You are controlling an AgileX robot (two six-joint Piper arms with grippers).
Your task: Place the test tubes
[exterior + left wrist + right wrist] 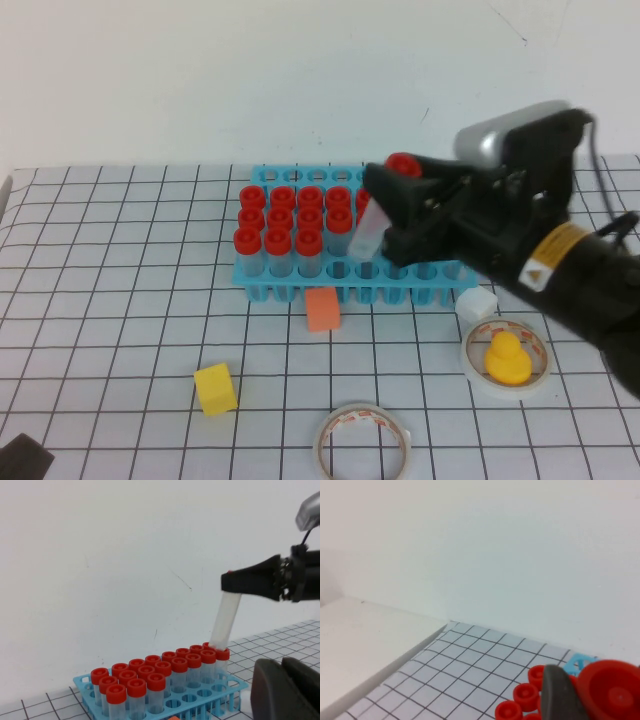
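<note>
One clear plastic test tube with a red screw cap [368,235] is off the table, clamped in the right gripper [388,210] above the right-hand part of the blue plastic tube rack [350,293]. You hold it high on its body: the fingers close on the clear wall just under the cap, so the cap stands out behind them and most of the barrel hangs free below. The tube is tilted, cap end towards the back wall, and its rounded lower end comes down close over the red-capped tubes already standing in the rack [295,215]; which hole it lies over cannot be told. Judge the tube to be light and stiff but smooth-walled, so it is likely to slip or pivot between the pads if its tip catches a rim. A hold just below the cap suits it, since that leaves the barrel clear to enter a hole. You would probably need to bring it upright before lowering. The left gripper [285,690] sits low and well apart from the rack, its fingers closed.
</note>
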